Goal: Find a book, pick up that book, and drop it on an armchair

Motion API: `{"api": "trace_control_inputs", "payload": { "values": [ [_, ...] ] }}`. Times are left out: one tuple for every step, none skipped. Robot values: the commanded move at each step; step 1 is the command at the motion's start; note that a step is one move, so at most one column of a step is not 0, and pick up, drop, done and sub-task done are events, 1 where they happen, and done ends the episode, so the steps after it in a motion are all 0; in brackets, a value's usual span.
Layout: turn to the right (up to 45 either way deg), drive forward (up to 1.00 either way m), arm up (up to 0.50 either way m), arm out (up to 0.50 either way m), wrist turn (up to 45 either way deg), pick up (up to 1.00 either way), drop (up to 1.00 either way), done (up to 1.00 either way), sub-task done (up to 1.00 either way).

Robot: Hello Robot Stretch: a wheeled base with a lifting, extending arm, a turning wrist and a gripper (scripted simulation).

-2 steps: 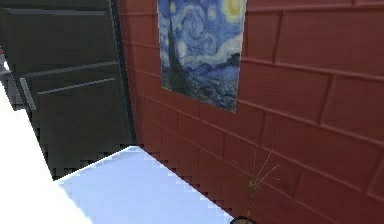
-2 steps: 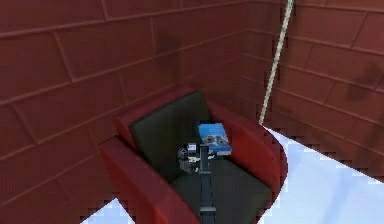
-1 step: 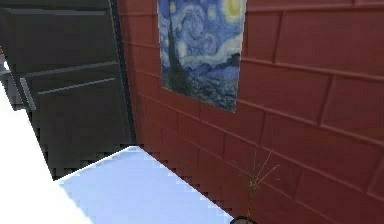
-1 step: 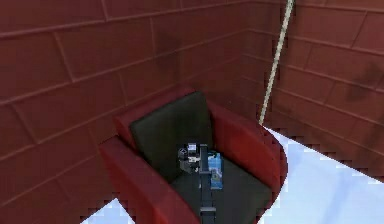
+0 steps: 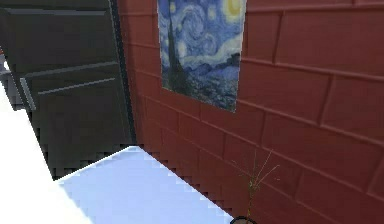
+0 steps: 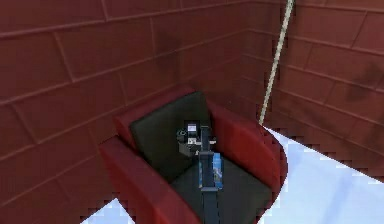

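Looks to me like this is the drop stage. The gripper [image 6: 187,136] sits dead centre in the arm side view, with the arm [image 6: 210,205] coming up from 6 o'clock, right over the dark seat [image 6: 158,128] of the red armchair [image 6: 247,150]. Since the cushion is behind the fingers, I can't tell whether it's got anything in its grip. There's a small blue-and-white book [image 6: 210,172] on the seat at 6 o'clock from the gripper, partly hidden behind the arm. Headcount: one armchair, one gripper, one book, one thin tan pole [image 6: 278,60] at 1 o'clock from the chair. In the forward view: one painting [image 5: 203,50] at 12 o'clock, one dark door [image 5: 70,80] at 9, and one dry twiggy plant [image 5: 260,178] at 5.
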Motion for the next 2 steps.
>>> {"api": "trace_control_inputs", "payload": {
  "values": [
    [0.0,0.0,0.0,-0.08,0.0,0.0,0.0,0.0,0.0],
    [0.0,0.0,0.0,0.0,0.0,0.0,0.0,1.0,0.0]
  ]
}}
